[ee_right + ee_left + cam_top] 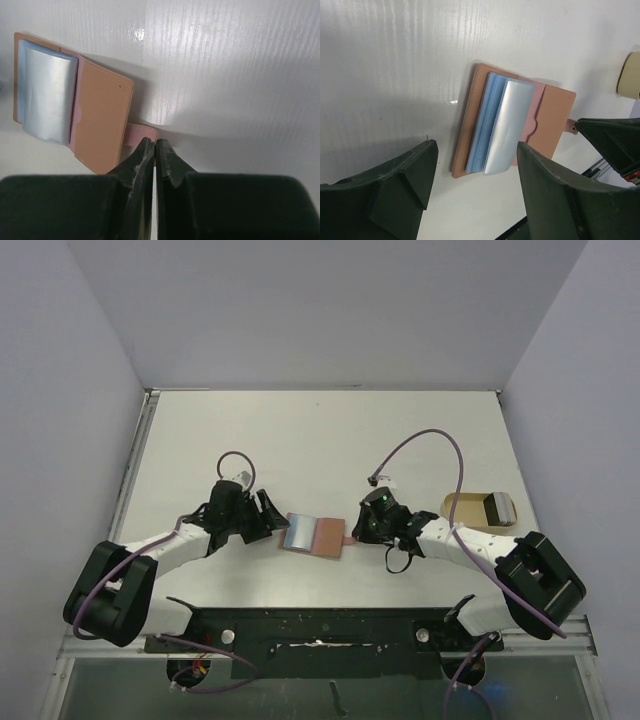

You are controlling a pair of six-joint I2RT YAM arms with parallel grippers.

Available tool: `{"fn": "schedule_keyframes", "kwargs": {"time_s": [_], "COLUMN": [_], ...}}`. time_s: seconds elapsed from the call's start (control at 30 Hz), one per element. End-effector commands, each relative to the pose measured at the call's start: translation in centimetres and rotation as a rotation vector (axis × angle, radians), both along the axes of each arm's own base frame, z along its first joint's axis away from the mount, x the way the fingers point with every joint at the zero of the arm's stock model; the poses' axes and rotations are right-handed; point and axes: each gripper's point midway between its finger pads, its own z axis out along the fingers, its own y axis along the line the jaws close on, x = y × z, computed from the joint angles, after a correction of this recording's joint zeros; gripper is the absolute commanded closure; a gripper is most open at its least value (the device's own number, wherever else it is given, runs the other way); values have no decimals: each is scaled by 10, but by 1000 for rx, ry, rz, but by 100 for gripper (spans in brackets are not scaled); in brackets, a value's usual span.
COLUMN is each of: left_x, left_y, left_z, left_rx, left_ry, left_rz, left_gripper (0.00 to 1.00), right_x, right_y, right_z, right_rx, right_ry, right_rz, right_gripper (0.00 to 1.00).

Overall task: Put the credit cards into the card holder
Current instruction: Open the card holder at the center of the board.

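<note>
Roughly midway along the surface's near edge, the card holder [325,537] lies spread open. The credit cards [502,125] are stacked on its left half, one end jutting past the leather. The right tool [155,146] is clenched, its tips on the snap tab [137,132]; whether it pinches the tab I cannot tell. The left tool [476,150] hangs released just left of the cards. A tan tray [462,506] sits toward the right edge, well apart.

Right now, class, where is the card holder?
Top view: the card holder lies open mid-table between the left tool and the right tool, which is shut at the holder's snap tab.
</note>
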Motion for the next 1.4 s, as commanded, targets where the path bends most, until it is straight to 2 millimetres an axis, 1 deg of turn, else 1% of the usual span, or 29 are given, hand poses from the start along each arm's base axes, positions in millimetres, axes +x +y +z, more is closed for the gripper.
{"fn": "schedule_keyframes", "kwargs": {"time_s": [0.0, 0.1, 0.2, 0.33, 0.43, 0.53, 0.73, 0.8, 0.9, 0.97, 1.03, 1.07, 1.13, 1.17, 1.23, 1.3, 1.37], "left_x": [14, 12, 10, 4, 1, -1, -5, -3, 4, 11, 16, 16, 14, 13, 13, 15, 15], "left_y": [-18, -26, -35, -49, -53, -56, -64, -62, -47, -32, -21, -22, -33, -41, -53, -59, -63], "left_z": [15, 16, 23, 41, 51, 57, 74, 71, 45, 28, 19, 20, 32, 39, 47, 45, 43], "left_rx": [-107, -163, -252, -398, -459, -480, -553, -523, -354, -209, -111, -109, -152, -177, -185, -160, -161], "left_ry": [-75, -73, -80, -85, -92, -107, -155, -153, -100, -87, -93, -102, -136, -150, -172, -156, -148], "left_rz": [-36, -54, -63, -95, -103, -115, -155, -146, -88, -42, -26, -43, -91, -111, -145, -156, -169], "left_gripper": [37, 37, 38, 43, 45, 48, 48, 48, 46, 44, 43, 45, 52, 53, 53, 53, 53], "right_x": [14, 14, 14, 14, 13, 12, 11, 10, 9, 8, 8, 9, 10, 11, 12, 15, 16], "right_y": [2, 1, 0, 0, 0, -1, -4, -5, -6, -8, -10, -10, -9, -9, -9, -7, 0], "right_z": [12, 9, 8, 6, 4, 5, 6, 6, 7, 7, 6, 7, 10, 12, 18, 30, 47], "right_rx": [23, 20, 18, 18, 17, 17, 18, 13, 9, -1, -13, -16, -22, -22, -27, -26, -10], "right_ry": [-75, -71, -72, -66, -63, -64, -67, -65, -67, -69, -68, -69, -71, -75, -70, -83, -110], "right_rz": [-19, -23, -28, -32, -34, -37, -44, -44, -42, -39, -35, -34, -31, -32, -34, -35, -29], "right_gripper": [100, 100, 100, 100, 100, 100, 100, 100, 100, 100, 100, 99, 98, 94, 83, 76, 72]}}
